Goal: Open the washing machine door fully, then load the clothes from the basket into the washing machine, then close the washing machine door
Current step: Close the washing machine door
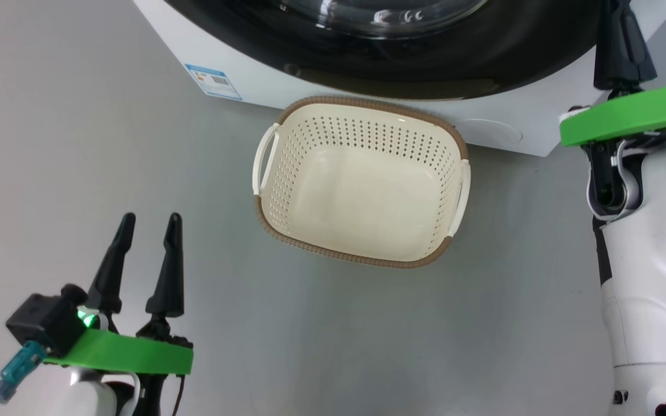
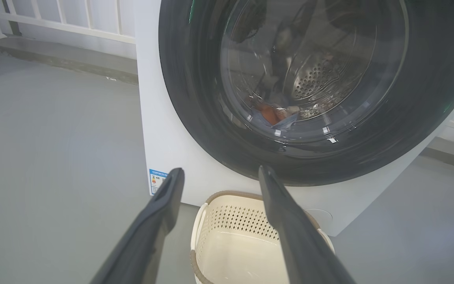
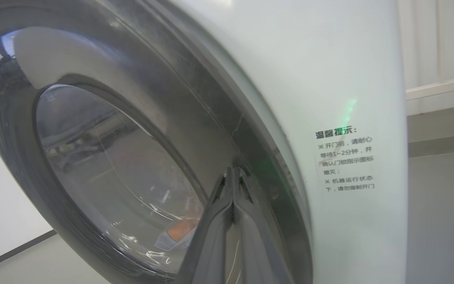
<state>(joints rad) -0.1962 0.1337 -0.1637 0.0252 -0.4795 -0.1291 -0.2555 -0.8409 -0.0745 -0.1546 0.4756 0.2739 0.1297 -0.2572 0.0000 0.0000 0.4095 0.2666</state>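
**Door-closing stage: latch uncertain, fabric close to the glass**

The basket (image 1: 367, 104) sat on the floor just in front of the washing machine (image 2: 164, 150), below the washing machine door (image 2: 195, 118), with nothing in it. The clothes (image 2: 270, 114) lay inside the machine, low in the drum and close behind the door glass. Loading judged done; closing the door was the step in hand.

The right gripper (image 3: 233, 173) had its fingers pressed together, holding nothing, with the tips against the glossy black rim at the door's edge next to the machine's white front. The left gripper (image 1: 152, 218) had its fingers spread wide and empty, well out from the machine's front.

The door lay close against the machine. Could not tell whether it had latched.

Risks, as judged:
- Narrow closed tips on a slick curved rim could skid off sideways and strike the machine's white panel.
- A light or off-centre push could leave the latch uncaught, letting the door drift open over the basket.
- Fabric lying near the glass could be pinched in the seal and block the latch.
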